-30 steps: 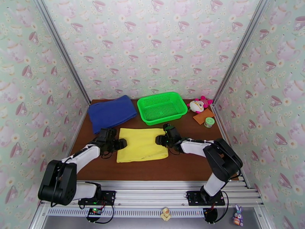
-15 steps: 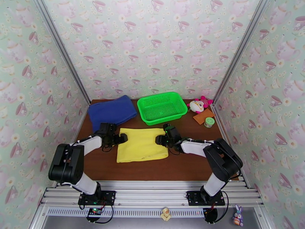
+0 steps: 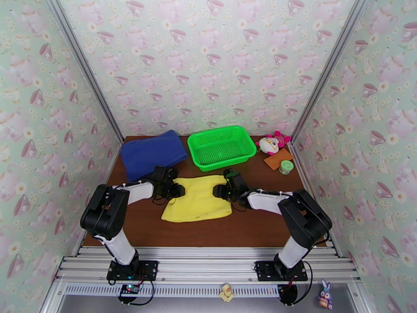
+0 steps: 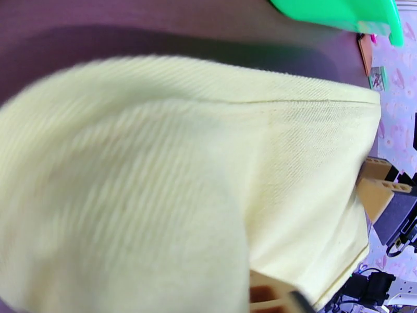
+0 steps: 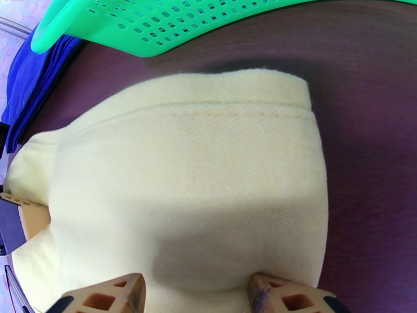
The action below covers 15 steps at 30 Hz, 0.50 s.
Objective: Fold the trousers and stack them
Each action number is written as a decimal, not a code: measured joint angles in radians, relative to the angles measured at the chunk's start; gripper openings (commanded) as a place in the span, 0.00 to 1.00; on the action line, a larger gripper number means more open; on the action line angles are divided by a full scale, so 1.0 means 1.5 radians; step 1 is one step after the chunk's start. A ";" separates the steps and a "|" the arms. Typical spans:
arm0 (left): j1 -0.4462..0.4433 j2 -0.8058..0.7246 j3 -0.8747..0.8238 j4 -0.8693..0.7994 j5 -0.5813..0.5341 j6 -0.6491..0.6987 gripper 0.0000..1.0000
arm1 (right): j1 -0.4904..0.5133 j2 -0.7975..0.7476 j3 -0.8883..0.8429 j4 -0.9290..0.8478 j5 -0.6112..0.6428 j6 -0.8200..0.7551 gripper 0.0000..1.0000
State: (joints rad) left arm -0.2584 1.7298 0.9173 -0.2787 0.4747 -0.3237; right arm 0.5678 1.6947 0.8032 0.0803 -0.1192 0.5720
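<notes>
1. The trousers (image 3: 197, 200) are folded into a yellow pad at the middle of the worktop (image 3: 255, 228). They sit just on the near side of the green basket (image 3: 221, 147), and their left side is humped up rather than flat.
2. Your left gripper (image 3: 178, 190) is clamped tight on the pad's left edge. Its wrist view has the cloth bunched right up against the lens, which fits a pinch there.
3. Your right gripper (image 3: 217, 192) meets the pad's right edge. Its fingers (image 5: 122, 296) stand half apart with the thick folded layers wedged between them, so I judge that a grip on the trousers too.
4. Holding both ends probably lets you carry the pad without the fold opening.
5. The dark blue folded cloth (image 3: 152, 154) lies at the far left corner and looks like the base for the stack.
6. The plush toy (image 3: 272, 143) and the small jar (image 3: 285, 166) sit at the far right corner, out of your way.
</notes>
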 measured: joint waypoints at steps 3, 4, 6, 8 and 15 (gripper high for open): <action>0.002 -0.039 0.042 -0.100 -0.041 0.002 0.00 | 0.001 -0.010 -0.006 -0.002 -0.005 -0.003 0.61; 0.005 -0.058 0.056 -0.132 -0.055 0.002 0.00 | 0.001 -0.013 -0.009 -0.004 -0.006 -0.006 0.79; 0.016 -0.104 0.088 -0.192 -0.075 -0.001 0.00 | 0.000 -0.022 -0.014 -0.012 -0.013 -0.013 0.99; 0.033 -0.137 0.134 -0.249 -0.086 -0.006 0.00 | 0.000 -0.031 -0.019 -0.020 -0.022 -0.025 0.99; 0.058 -0.125 0.429 -0.476 -0.169 -0.071 0.00 | 0.000 -0.078 -0.035 -0.019 -0.068 -0.053 0.99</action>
State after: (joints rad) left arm -0.1715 1.5429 1.5612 -0.9932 0.2214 -0.4309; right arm 0.5678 1.5776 0.7513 0.0513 -0.2214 0.4923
